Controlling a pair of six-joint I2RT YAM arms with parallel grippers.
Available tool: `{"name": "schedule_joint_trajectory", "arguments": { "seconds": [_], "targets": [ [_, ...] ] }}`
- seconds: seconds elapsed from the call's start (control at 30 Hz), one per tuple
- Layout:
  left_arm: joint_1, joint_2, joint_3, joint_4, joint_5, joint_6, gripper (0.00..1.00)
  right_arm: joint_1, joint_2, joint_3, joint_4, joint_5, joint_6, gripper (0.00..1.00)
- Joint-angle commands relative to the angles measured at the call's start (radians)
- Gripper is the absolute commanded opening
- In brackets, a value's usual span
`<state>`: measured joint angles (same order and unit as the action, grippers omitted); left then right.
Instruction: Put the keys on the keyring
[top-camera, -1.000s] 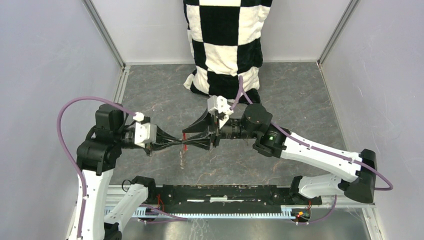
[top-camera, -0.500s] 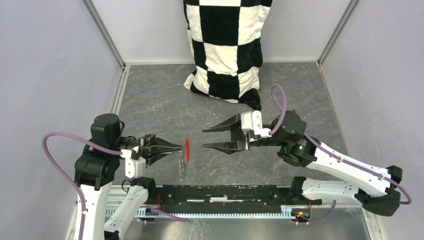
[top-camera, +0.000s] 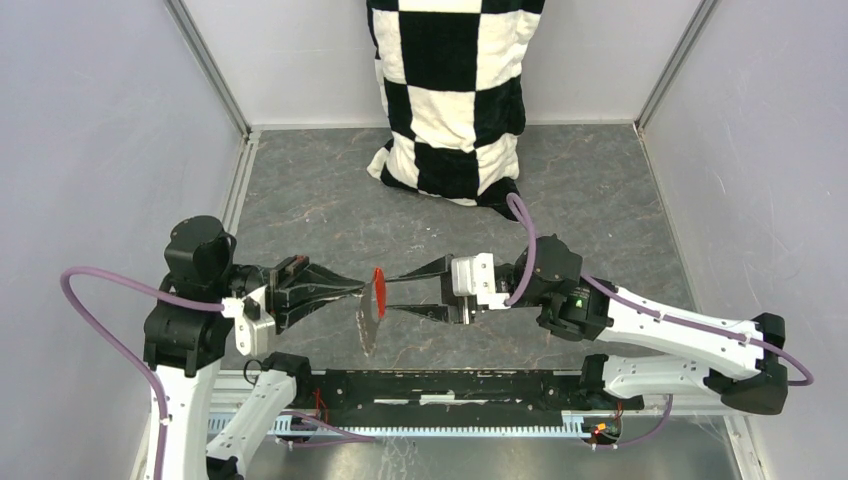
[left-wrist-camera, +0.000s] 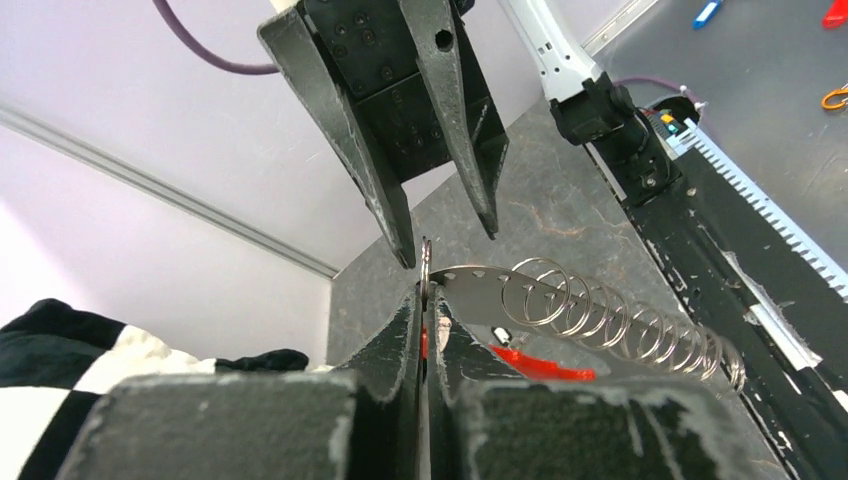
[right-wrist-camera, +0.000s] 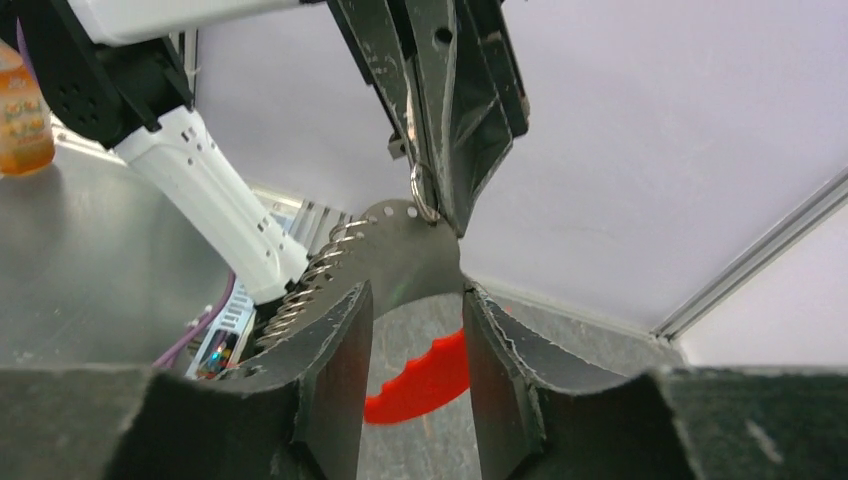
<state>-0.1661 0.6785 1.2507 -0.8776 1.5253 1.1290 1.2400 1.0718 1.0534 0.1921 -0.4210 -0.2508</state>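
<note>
My left gripper (top-camera: 358, 290) is shut on the keyring's thin metal ring (left-wrist-camera: 426, 262), pinched edge-on between its fingertips. From the ring hang a red plastic tag (top-camera: 378, 289) and a flat metal strip (top-camera: 368, 325) carrying several wire loops (left-wrist-camera: 600, 315). My right gripper (top-camera: 386, 294) faces the left one, open, its fingertips close to the red tag (right-wrist-camera: 420, 385) without touching it. In the right wrist view the ring (right-wrist-camera: 422, 195) sits at the left fingertips above the strip (right-wrist-camera: 400, 245). The keys are out of view.
A black-and-white checkered cloth bag (top-camera: 450, 100) stands against the back wall. Grey walls with metal corner rails (top-camera: 215, 75) close in the grey marbled floor (top-camera: 600, 190). A black rail (top-camera: 450, 385) runs along the near edge between the arm bases.
The right gripper has swung left and slightly down, bringing its open fingers close to the red tag. The left gripper has risen a little, still holding the keyring.
</note>
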Motion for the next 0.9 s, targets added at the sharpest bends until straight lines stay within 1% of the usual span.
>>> {"name": "schedule_joint_trajectory", "arguments": {
  "seconds": [0.0,0.13,0.4,0.57,0.67,0.7,0.73,0.8,0.87],
  "targets": [
    [-0.003,0.043,0.045,0.054,0.109,-0.125,0.02,0.008,-0.003,-0.012,0.171,0.027,0.022,0.42],
    [-0.004,0.063,0.061,0.052,0.110,-0.167,0.02,0.022,0.032,-0.003,0.226,0.025,0.041,0.41],
    [-0.009,0.063,0.065,0.053,0.110,-0.178,0.02,0.024,0.069,0.017,0.262,0.037,0.054,0.39],
    [-0.009,0.055,0.053,0.053,0.110,-0.171,0.02,0.024,0.074,0.025,0.285,0.055,0.064,0.32],
    [-0.009,0.038,0.031,0.058,0.104,-0.138,0.02,0.024,0.071,0.029,0.279,0.054,0.064,0.28],
    [-0.010,0.029,0.021,0.058,0.095,-0.119,0.02,0.024,0.069,0.030,0.269,0.051,0.060,0.28],
    [-0.009,0.020,0.009,0.060,0.083,-0.097,0.02,0.024,0.065,0.033,0.244,0.048,0.053,0.31],
    [-0.010,0.003,-0.016,0.061,0.045,-0.034,0.02,0.024,0.052,0.048,0.162,0.043,0.022,0.39],
    [-0.009,-0.012,-0.039,0.059,-0.005,0.048,0.02,0.024,0.034,0.065,0.071,0.049,-0.018,0.45]
  ]
}}
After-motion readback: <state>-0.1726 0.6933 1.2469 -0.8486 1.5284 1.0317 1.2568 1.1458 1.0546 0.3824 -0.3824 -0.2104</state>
